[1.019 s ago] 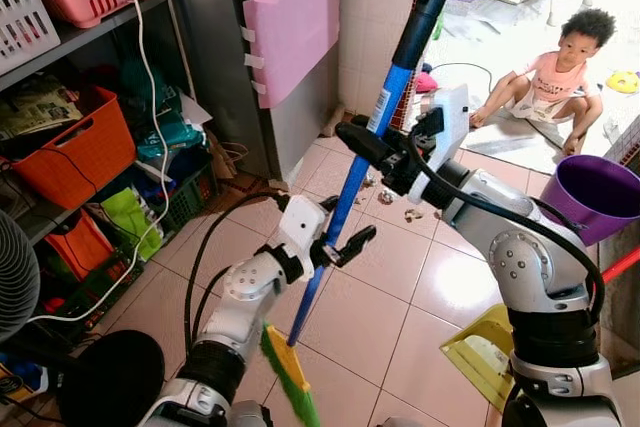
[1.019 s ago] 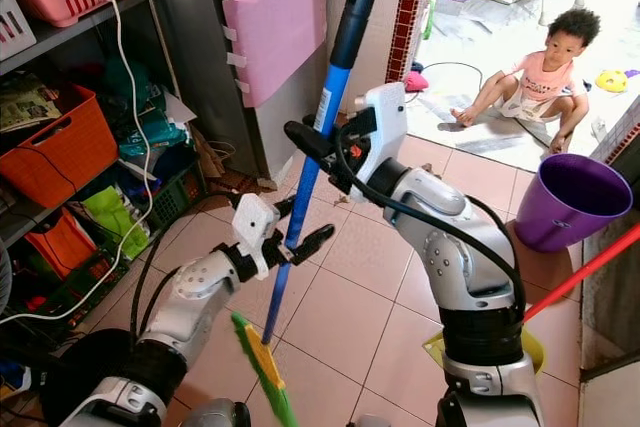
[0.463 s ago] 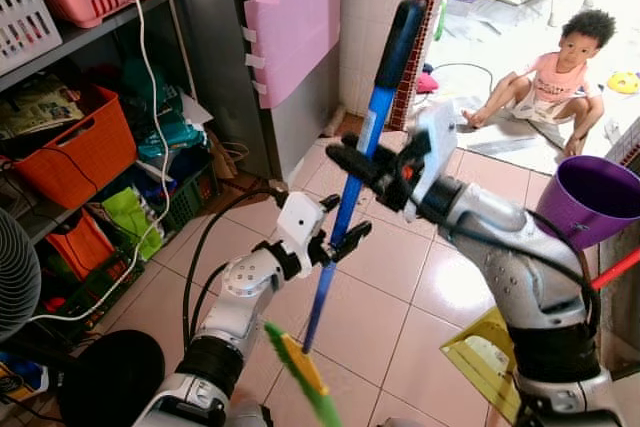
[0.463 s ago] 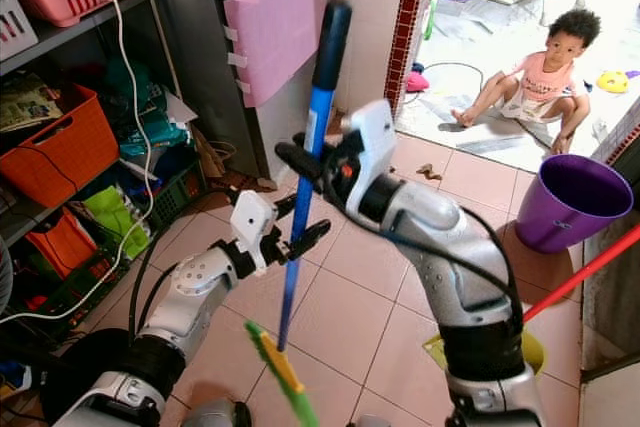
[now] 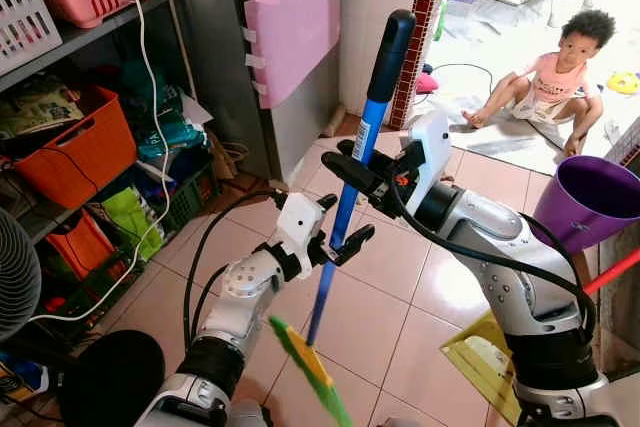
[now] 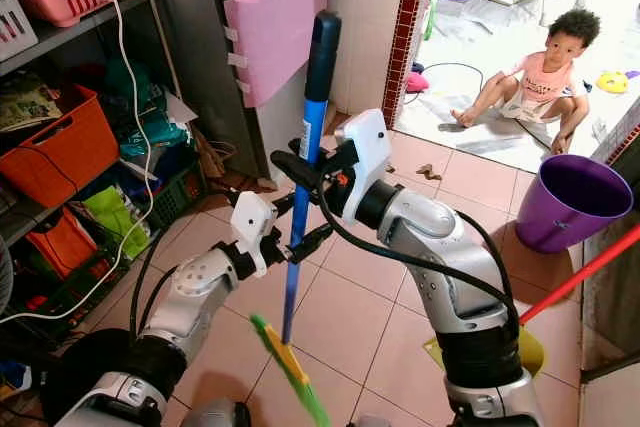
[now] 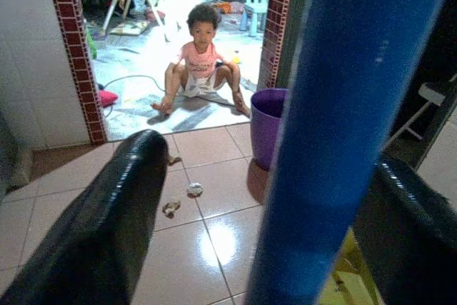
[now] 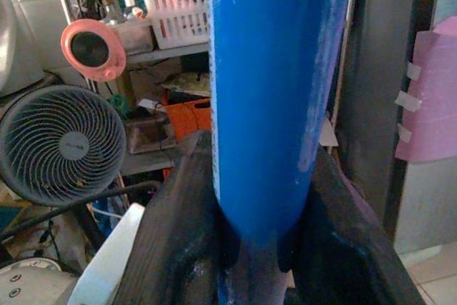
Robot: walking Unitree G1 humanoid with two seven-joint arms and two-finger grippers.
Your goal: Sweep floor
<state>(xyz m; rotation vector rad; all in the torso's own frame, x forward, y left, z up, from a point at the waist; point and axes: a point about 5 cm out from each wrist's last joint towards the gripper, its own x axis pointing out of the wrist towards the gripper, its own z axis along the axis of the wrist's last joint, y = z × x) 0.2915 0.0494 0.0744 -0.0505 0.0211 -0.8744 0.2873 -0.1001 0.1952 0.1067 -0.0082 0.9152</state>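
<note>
The broom has a blue handle with a black top grip and a green and yellow head hanging just above the tiled floor. My right gripper is shut on the upper handle; in the right wrist view its fingers press against the blue handle. Lower down, my left gripper stands open around the handle, and in the left wrist view a gap shows between one finger and the handle. Small bits of litter lie on the tiles ahead.
A child sits on the floor in the doorway beyond. A purple bucket, a yellow dustpan and a red stick are at the right. Shelves with an orange basket and a fan line the left.
My right gripper has carried the top of the handle to the left and nearer me, so the broom stands more upright. The head has swung slightly right. The left gripper has barely moved.
</note>
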